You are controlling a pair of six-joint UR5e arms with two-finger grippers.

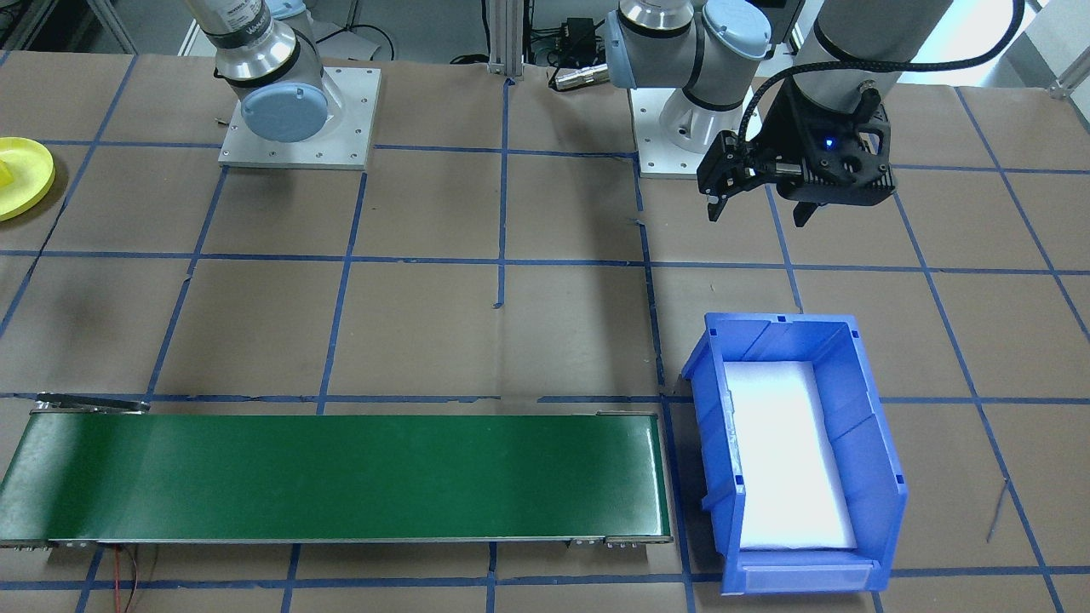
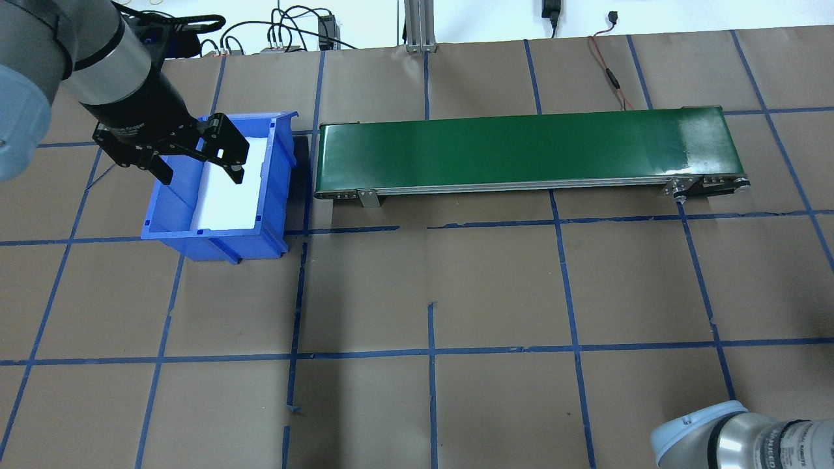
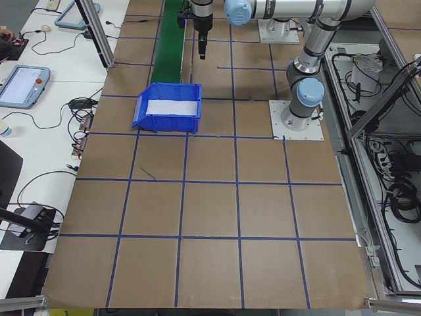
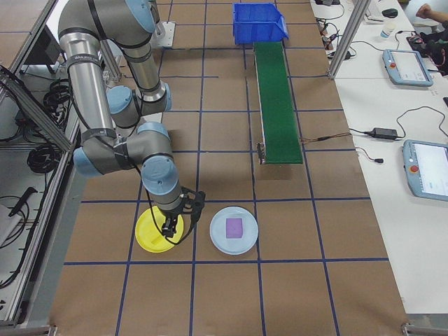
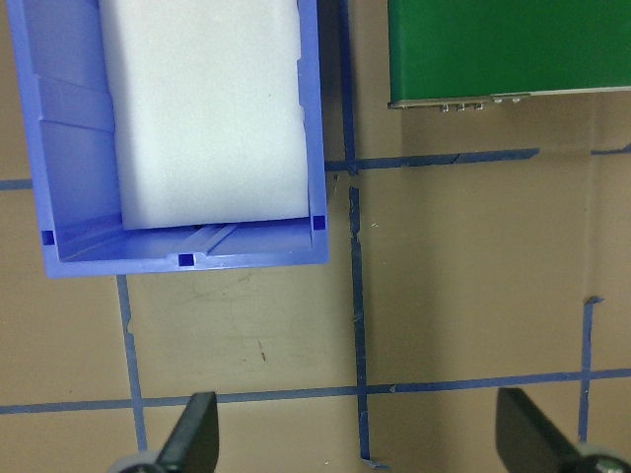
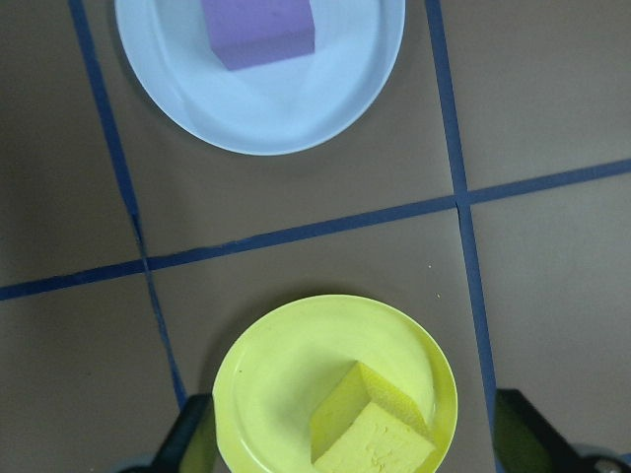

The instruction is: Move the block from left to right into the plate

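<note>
Right gripper (image 6: 350,453) hangs directly over the yellow plate (image 6: 276,365), its two fingertips (image 6: 192,434) spread wide apart with nothing between them. Below it, inside the plate and toward the side nearer the gripper, a yellow block (image 6: 370,434) lies tilted, one corner raised. Just beyond the yellow plate, past a strip of blue tape, sits a pale blue plate (image 6: 177,79) with a purple block (image 6: 258,30) resting on it; the two plates are near each other but apart.

Over at the other end of the table, the left gripper (image 2: 199,166) hovers above the table beside the blue bin (image 2: 172,225), its jaws spread and holding nothing. A white foam pad (image 5: 202,108) lines the bin's floor. Just beside the bin starts the green conveyor belt (image 2: 521,146), bare along its length. From the front camera the yellow plate shows only at the frame's edge, so the block there is hard to make out.
</note>
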